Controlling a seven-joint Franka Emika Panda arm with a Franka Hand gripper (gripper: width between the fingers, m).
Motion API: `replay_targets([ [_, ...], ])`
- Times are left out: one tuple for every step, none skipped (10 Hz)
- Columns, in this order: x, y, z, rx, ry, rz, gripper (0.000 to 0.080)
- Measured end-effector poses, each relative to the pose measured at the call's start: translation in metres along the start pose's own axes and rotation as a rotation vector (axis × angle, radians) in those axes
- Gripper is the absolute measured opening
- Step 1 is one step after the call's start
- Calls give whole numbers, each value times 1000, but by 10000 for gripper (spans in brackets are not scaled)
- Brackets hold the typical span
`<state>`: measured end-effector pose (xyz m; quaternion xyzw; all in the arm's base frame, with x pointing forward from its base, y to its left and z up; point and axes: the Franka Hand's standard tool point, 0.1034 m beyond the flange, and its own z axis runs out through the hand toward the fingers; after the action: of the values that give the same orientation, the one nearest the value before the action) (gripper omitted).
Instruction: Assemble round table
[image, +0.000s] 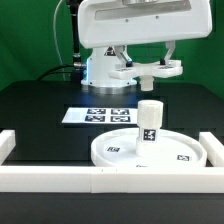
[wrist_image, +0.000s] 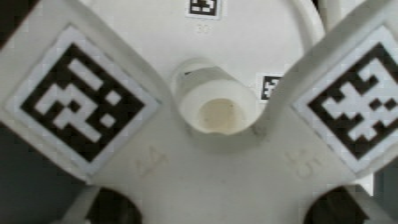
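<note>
The large round disc (image: 120, 152) lies flat on the table near the front wall. The short cylindrical leg (image: 150, 122) stands upright on it, with a tag on its side. My gripper (image: 147, 62) is shut on the flat cross-shaped foot piece (image: 147, 72) and holds it level in the air above and behind the leg, apart from it. In the wrist view the foot piece (wrist_image: 196, 165) fills the frame, with two large tags and the round top of the leg beyond it. My gripper (wrist_image: 222, 205) clamps it, and the dark fingertips (wrist_image: 121, 205) show at its edge.
The marker board (image: 100, 115) lies flat behind the disc. A white straight-walled rim (image: 60, 180) runs along the front, with side walls at the exterior view's left (image: 8, 145) and right (image: 214, 150). The robot base (image: 100, 70) stands at the back.
</note>
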<state>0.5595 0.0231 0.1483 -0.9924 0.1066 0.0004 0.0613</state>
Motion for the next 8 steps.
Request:
replay_targets([
  [0,0,0,0,-1,0,442],
  [-1,1,3,-5,-9,-18,442],
  [1,2,10,-35,-60,-128,442],
  [7,1,15,-42,-70,-140,442],
  [7,2,20,-46,-78,-155,442],
  [7,1,22,-48,-79,-157,442],
  [6,-4,23,-48,-76,-151,442],
  [5,-7,23,-47,-73,-153,442],
])
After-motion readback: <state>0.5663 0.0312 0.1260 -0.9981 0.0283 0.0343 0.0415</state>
